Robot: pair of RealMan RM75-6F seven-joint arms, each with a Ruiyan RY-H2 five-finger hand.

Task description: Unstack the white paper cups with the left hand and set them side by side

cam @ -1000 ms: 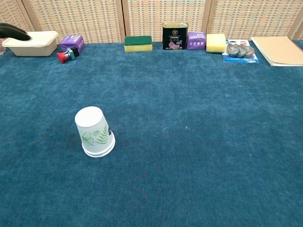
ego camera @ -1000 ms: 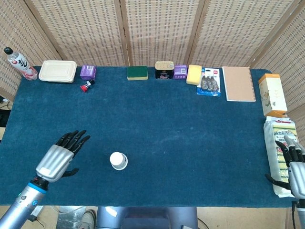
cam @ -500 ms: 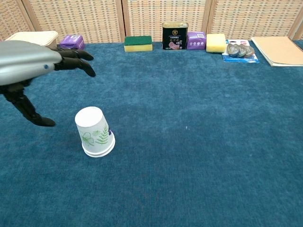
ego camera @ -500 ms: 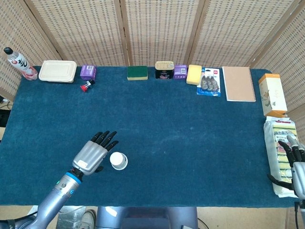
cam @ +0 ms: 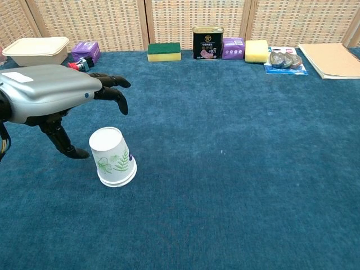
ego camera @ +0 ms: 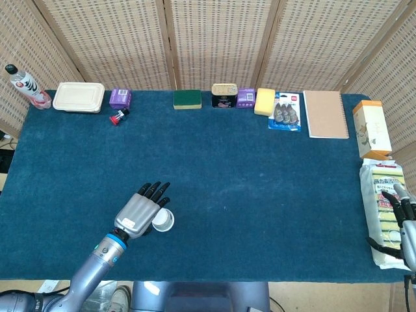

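The robot's left hand [ego camera: 138,213] has moved rightward across the blue cloth table [ego camera: 260,169] and now hovers just left of the stack of white paper cups printed with green leaves [cam: 112,156]. The stack stands upside down, axis upright, near the front edge. Fingers spread wide, holding nothing, thumb low beside the cups.

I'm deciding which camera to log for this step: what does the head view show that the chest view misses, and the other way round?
Only the head view shows the right hand hovering at the table's right edge over a yellow packet, plus the water bottle and orange box. Only the chest view shows the green leaf print on the side of the stacked cups, which stand upside down. Both show the open left hand just beside the cups, and the sponge and can at the back.
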